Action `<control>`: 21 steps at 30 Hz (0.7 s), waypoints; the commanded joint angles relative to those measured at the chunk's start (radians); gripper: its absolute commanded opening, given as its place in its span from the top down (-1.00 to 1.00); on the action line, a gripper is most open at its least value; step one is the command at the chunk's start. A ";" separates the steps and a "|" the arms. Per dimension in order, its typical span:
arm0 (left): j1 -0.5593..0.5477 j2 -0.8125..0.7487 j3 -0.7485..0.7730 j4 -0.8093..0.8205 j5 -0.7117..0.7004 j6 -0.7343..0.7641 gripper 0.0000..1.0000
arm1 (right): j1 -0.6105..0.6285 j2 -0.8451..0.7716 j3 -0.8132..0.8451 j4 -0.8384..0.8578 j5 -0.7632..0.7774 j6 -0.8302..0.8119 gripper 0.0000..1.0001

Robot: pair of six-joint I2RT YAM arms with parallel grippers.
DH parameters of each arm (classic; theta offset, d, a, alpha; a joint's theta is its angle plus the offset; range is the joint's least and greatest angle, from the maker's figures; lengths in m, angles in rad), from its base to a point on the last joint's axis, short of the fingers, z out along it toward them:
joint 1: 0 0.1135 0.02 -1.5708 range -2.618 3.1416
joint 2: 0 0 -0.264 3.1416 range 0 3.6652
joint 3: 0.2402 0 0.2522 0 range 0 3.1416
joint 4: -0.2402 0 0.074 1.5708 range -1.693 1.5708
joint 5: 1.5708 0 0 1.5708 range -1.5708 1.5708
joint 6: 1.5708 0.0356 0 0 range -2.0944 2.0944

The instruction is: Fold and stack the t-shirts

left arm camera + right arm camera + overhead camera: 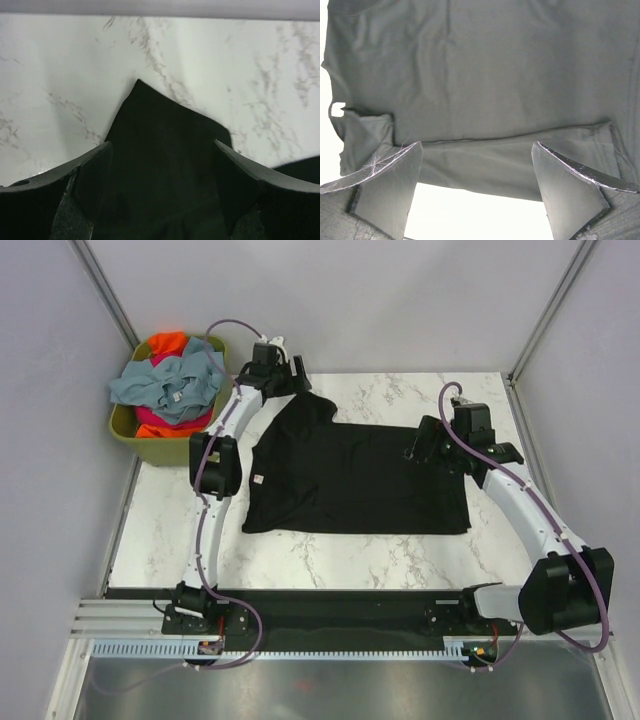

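From above, we judge the first fold is in hand: the black t-shirt (360, 480) lies spread on the table (400, 550), with the other shirts (175, 385) in the basket (125, 428). The left gripper (290, 378) reaches to the far sleeve and the right gripper (415, 452) to the right edge.

Left wrist: jaws apart, sleeve tip between them (unpinched).

Right wrist: jaws apart over the hem. Both must close next.
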 commanded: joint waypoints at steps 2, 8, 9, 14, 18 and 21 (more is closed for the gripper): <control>0.010 0.091 0.078 0.110 0.083 -0.045 -0.74 | 0.015 -0.053 -0.015 0.025 -0.073 -0.012 -0.96; 0.013 0.165 0.092 0.200 0.086 -0.135 -0.71 | 0.026 -0.059 -0.019 0.023 -0.084 -0.023 -0.96; 0.013 0.169 0.089 0.207 0.083 -0.148 -0.71 | 0.027 -0.062 -0.018 0.022 -0.084 -0.023 -0.96; 0.019 0.200 0.098 0.231 0.096 -0.191 -0.66 | 0.027 -0.053 -0.024 0.025 -0.079 -0.031 -0.96; 0.032 0.232 0.129 0.279 0.086 -0.249 -0.75 | 0.026 -0.036 -0.049 0.040 -0.084 -0.031 -0.96; 0.053 0.281 0.152 0.343 0.134 -0.362 -0.72 | 0.026 -0.018 -0.061 0.057 -0.094 -0.026 -0.96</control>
